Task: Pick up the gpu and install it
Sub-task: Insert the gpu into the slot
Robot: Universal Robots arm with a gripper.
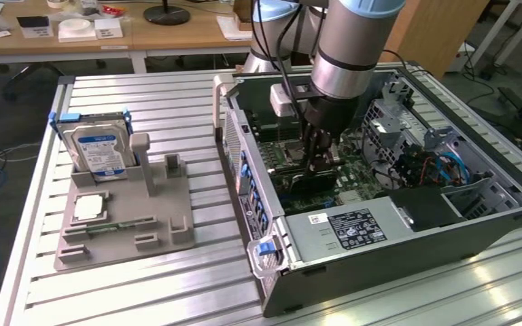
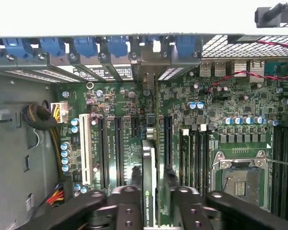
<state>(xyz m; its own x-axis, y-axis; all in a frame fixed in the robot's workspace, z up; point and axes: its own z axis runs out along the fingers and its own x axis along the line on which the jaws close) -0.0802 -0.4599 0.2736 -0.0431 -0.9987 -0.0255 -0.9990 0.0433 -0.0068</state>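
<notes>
Gpu (image 2: 149, 184), seen edge-on as a thin dark card with a green stripe and white lettering along its top edge, standing upright between the two black fingers (image 2: 127, 208) of the gripper (image 2: 151, 211), over the green motherboard (image 2: 221, 120) inside the open computer case (image 1: 406, 238). The fingers flank the card closely on both sides, and the gripper is still closing on it. The card runs in line with the long black expansion slots (image 2: 119, 148) and sits among them; whether its lower edge is seated in a slot cannot be told. Its far end points toward the rear wall of the case, where a row of blue slot clips (image 2: 86, 45) lies.

In the exterior view, the robot arm (image 1: 352, 47) reaches straight down into the case, which lies on its side on a ribbed metal surface (image 1: 152, 285) with the grey power supply (image 1: 352, 227) at its near end. The empty processor socket (image 2: 240, 179) is just beside the gripper on the motherboard.

On the exterior view's left, well apart from the case, a grey holder (image 1: 125, 224) rests on the surface. A silver hard drive (image 1: 98, 153) with a blue-and-white label stands upright in it, and a narrow green memory stick (image 1: 107, 226) lies flat near its front.
</notes>
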